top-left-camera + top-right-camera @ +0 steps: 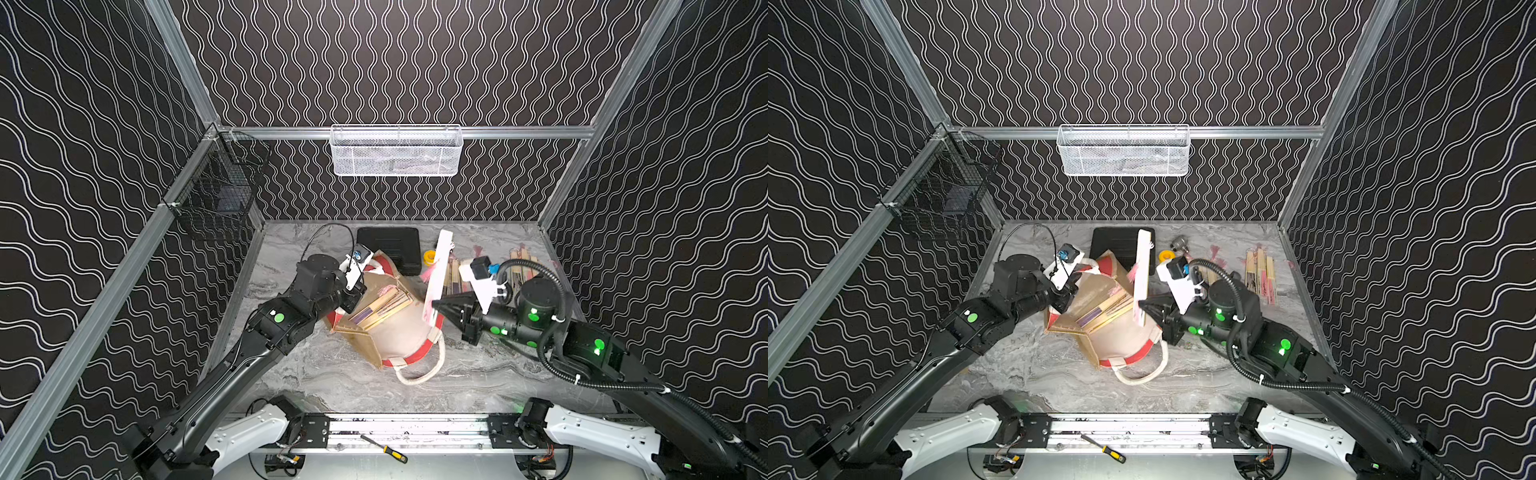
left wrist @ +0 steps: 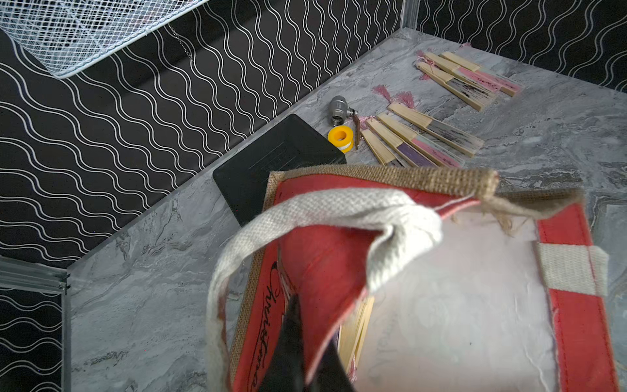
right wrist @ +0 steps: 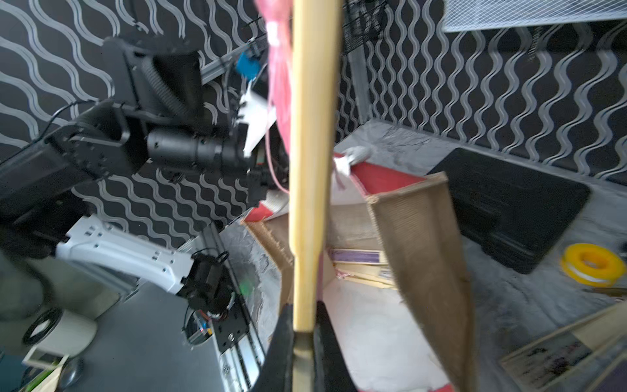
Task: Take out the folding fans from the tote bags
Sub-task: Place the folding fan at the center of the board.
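The tan tote bag [image 1: 399, 345] [image 1: 1121, 340] lies tipped with its mouth open, white lining showing. My left gripper [image 1: 357, 291] [image 2: 312, 325] is shut on the bag's red rim by a white handle [image 2: 305, 213]. Several folding fans [image 1: 380, 309] [image 3: 356, 261] lie inside the bag. My right gripper [image 1: 436, 305] [image 3: 303, 315] is shut on the end of one folding fan [image 1: 438, 274] [image 3: 312, 135], which stands upright above the bag's right side with a pink tassel hanging. More fans [image 2: 420, 135] [image 2: 468, 74] lie in two groups on the table at the back right.
A flat black case [image 1: 390, 245] sits behind the bag, with a yellow tape roll [image 2: 341, 137] and a metal valve [image 2: 339, 110] beside it. A white mesh basket [image 1: 397, 151] hangs on the back wall, a black wire basket [image 1: 220, 195] on the left. A screwdriver [image 1: 384, 449] lies on the front rail.
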Motion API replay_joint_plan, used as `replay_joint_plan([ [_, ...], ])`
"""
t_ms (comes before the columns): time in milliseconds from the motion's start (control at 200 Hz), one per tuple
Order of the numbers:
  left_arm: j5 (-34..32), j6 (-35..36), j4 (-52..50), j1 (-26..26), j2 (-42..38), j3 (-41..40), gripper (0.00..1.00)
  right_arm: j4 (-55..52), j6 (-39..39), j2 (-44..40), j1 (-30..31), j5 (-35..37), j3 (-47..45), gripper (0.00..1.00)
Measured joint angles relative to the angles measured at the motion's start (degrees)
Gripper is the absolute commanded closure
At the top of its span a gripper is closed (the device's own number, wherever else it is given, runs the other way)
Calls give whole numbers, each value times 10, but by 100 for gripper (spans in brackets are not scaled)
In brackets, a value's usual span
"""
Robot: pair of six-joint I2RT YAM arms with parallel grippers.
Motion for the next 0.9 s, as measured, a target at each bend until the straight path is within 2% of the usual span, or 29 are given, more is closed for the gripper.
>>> replay_joint_plan([
  [185, 0, 0, 0, 0, 0, 0, 100, -32, -10, 31, -61, 19, 54, 100],
  [360, 0, 0, 0, 0, -1, 0, 100, -66, -12, 93, -109, 73, 98, 100],
  [561, 0, 0, 0, 0, -2, 0, 100, -91, -9, 174, -205, 134, 126, 100],
  [736, 2, 0, 0, 0, -2, 0, 100, -124, 2, 275, -281, 222, 158, 100],
  [901, 3, 0, 0, 0, -5, 0, 100, -160, 5, 384, -323, 328, 191, 100],
])
